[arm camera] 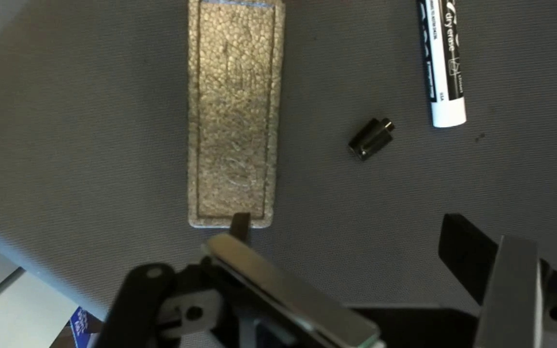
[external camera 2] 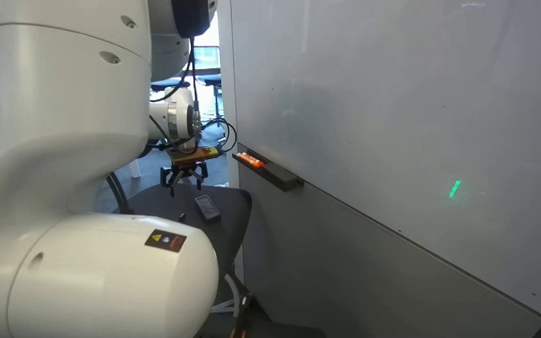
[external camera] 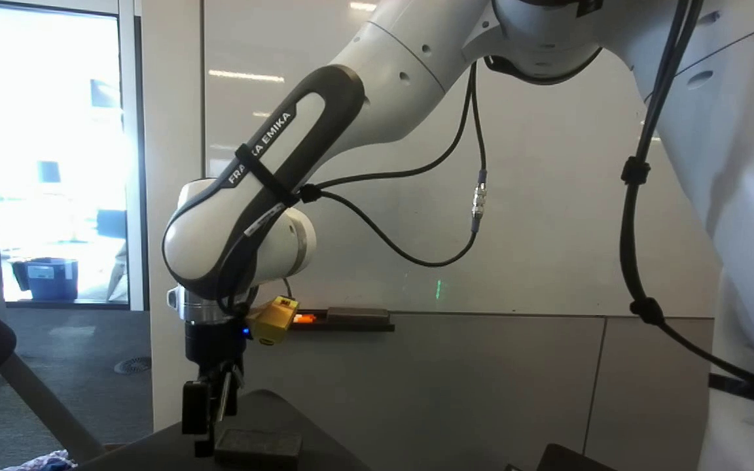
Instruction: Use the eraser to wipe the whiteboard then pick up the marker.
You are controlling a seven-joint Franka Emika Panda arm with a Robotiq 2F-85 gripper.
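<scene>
The eraser (arm camera: 232, 111) lies flat on a dark padded seat; it also shows in both exterior views (external camera: 258, 449) (external camera 2: 207, 207). My gripper (arm camera: 347, 222) is open and empty above the seat. One fingertip overlaps the eraser's near end in the wrist view; I cannot tell whether they touch. The gripper also shows in an exterior view (external camera 2: 186, 188). The whiteboard (external camera 2: 392, 94) carries a short green mark (external camera 2: 455, 188). A white marker with a black label (arm camera: 443, 58) lies right of the eraser, its far end out of frame. Orange-red and white markers (external camera 2: 250, 160) lie on the tray ledge.
The dark seat (arm camera: 90, 145) stands beside the whiteboard, its curved edge at the wrist view's left. A small black cylindrical piece (arm camera: 371, 139) lies between eraser and white marker. A dark block (external camera: 357, 316) sits on the tray ledge. Cables (external camera: 416, 261) hang from the arm.
</scene>
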